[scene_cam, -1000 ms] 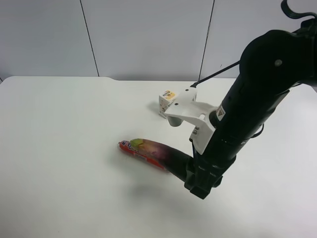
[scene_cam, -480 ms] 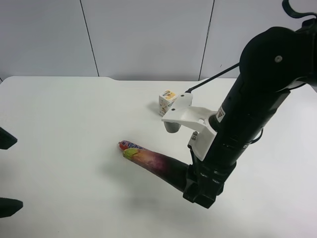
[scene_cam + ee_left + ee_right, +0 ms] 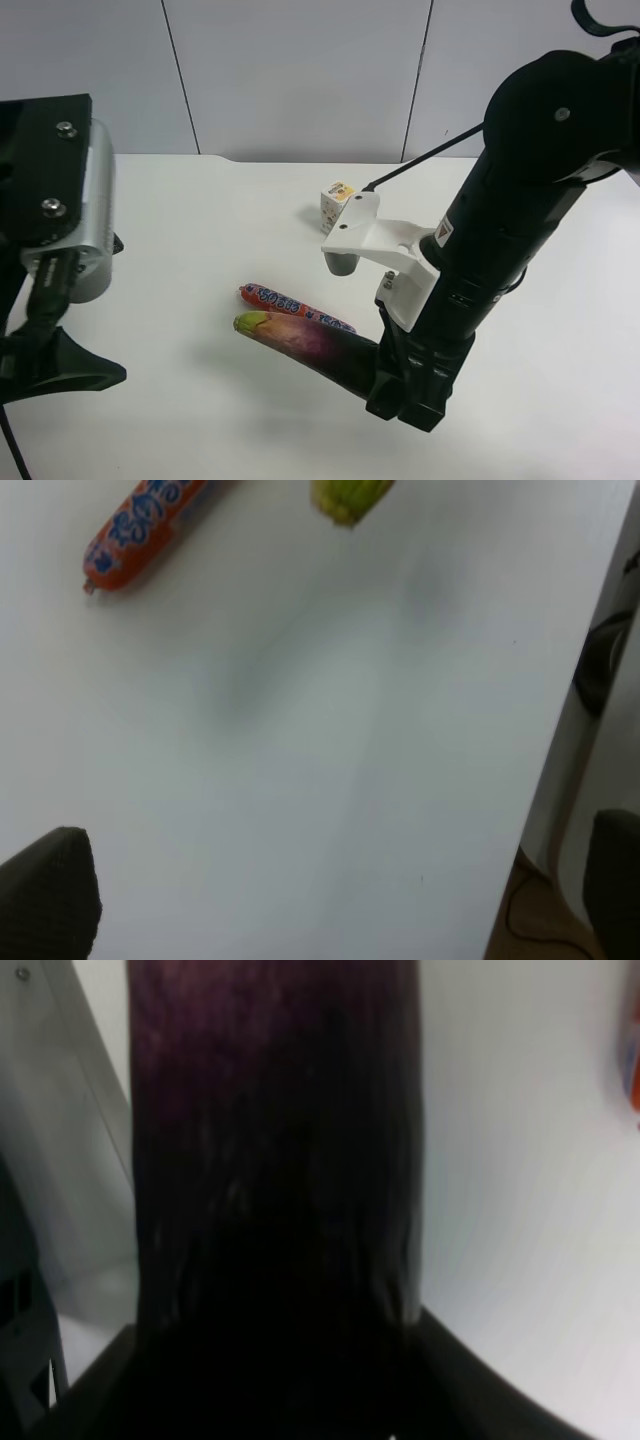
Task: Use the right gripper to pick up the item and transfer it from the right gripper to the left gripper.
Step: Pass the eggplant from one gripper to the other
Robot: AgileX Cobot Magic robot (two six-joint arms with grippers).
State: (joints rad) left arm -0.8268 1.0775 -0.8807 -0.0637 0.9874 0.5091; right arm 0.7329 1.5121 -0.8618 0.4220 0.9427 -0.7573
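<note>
1. R gripper [image 3: 378, 368] is pinched on the fat end of the eggplant [image 3: 305, 343]. The R wrist view is filled w/ dark purple skin between the jaws.
2. In the ext. high view the eggplant juts from the jaws toward 10 o'clock, w/ the yellow-green stem tip [image 3: 350, 498] leading. It looks clear of the table [image 3: 180, 200] (soft shadow beneath).
3. The red sausage stick [image 3: 295, 303] lies just beside the eggplant, at its 12 o'clock; can't tell if they touch. The small carton [image 3: 338, 205] sits further off at 12–1 o'clock, well apart.
4. L gripper [image 3: 328, 888] is spread wide and empty, at 9 o'clock of the stem tip, w/ a gap between them.
5. Risks, as I judge them:
   - The hold is at one end only, so the long free length could sag or twist in the jaws.
   - The neck tapers and looks smooth, so L jaws closing there may slide off toward the tip.
   - If R lets go before L has a firm bite, the eggplant drops.
   - A low swing could clip the sausage stick.
   - The bulky arms could bump on approach.
</note>
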